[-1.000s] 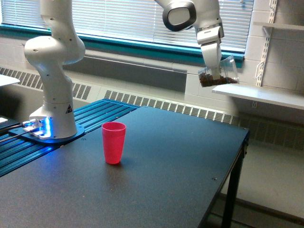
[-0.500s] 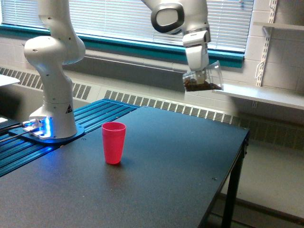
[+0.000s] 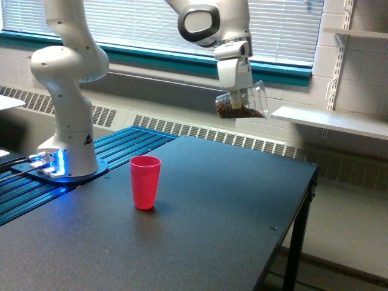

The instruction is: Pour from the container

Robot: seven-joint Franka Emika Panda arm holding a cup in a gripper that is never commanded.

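Exterior view: fingers (image 3: 238, 99) pinch the small clear plastic cup (image 3: 244, 102) of brown bits, tilted high above the dark surface's (image 3: 230, 200) far edge; tipping here would miss the red plastic cup (image 3: 145, 182).

the gripper (image 3: 238, 100) points nearly sideways, clamped, high above the table.

A black table (image 3: 230, 200) fills the lower scene. At about 9 o'clock on it stands an upright red cup (image 3: 145, 182). Toward 12 o'clock, window blinds (image 3: 139, 21) hang above a teal sill (image 3: 151, 57). At 3 o'clock sits a white shelf (image 3: 339, 121).
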